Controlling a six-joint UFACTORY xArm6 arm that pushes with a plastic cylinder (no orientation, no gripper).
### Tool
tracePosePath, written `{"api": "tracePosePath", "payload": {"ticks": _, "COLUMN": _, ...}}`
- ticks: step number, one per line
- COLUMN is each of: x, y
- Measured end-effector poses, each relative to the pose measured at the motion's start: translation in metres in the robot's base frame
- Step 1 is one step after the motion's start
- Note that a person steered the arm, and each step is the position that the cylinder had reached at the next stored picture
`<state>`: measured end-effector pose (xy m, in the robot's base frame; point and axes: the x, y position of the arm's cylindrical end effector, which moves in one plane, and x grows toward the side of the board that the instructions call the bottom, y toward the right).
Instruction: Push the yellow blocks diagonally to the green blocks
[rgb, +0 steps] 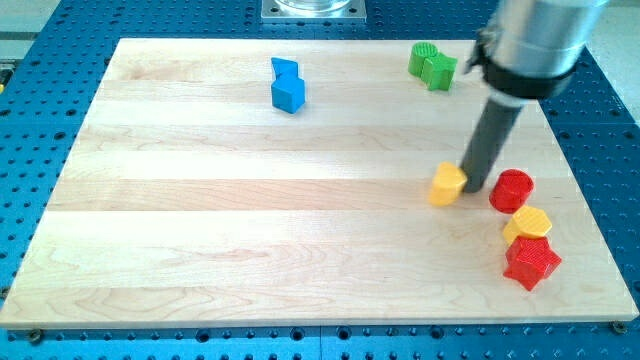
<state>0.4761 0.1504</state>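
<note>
What the coming move turns on is this: my tip (478, 188) stands on the view's right of the nearer yellow block (448, 184), touching or all but touching its side, while the green blocks (432, 65) lie well apart toward the table's top edge, close to its top-right corner. From that side, a push would in my judgement send the block toward the view's left and not up toward the greens; the tip would want to be at the block's bottom side (a little to the bottom-right, perhaps, since the greens sit almost straight above it and only slightly left). The tip is a bare rod, so it holds nothing and merely leans against things. The second yellow block (527, 223) lies nearer the table's right edge, toward the bottom-right corner, wedged between a red cylinder (512, 189) above it and a red star-shaped block (532, 262) below it, touching the star; it is apart from the tip. Two blue blocks (287, 85) sit together near the top edge, left of centre, out of the way.
</note>
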Motion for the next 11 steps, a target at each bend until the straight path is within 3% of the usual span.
{"api": "tracePosePath", "payload": {"ticks": 1, "x": -0.021, "y": -0.051}}
{"api": "tracePosePath", "payload": {"ticks": 2, "x": -0.042, "y": 0.034}}
{"api": "tracePosePath", "payload": {"ticks": 3, "x": -0.017, "y": 0.153}}
{"api": "tracePosePath", "payload": {"ticks": 4, "x": 0.043, "y": 0.151}}
{"api": "tracePosePath", "payload": {"ticks": 6, "x": 0.073, "y": 0.047}}
{"api": "tracePosePath", "payload": {"ticks": 7, "x": 0.077, "y": 0.043}}
{"api": "tracePosePath", "payload": {"ticks": 8, "x": 0.08, "y": -0.039}}
{"api": "tracePosePath", "payload": {"ticks": 10, "x": 0.14, "y": -0.059}}
{"api": "tracePosePath", "payload": {"ticks": 11, "x": 0.092, "y": -0.059}}
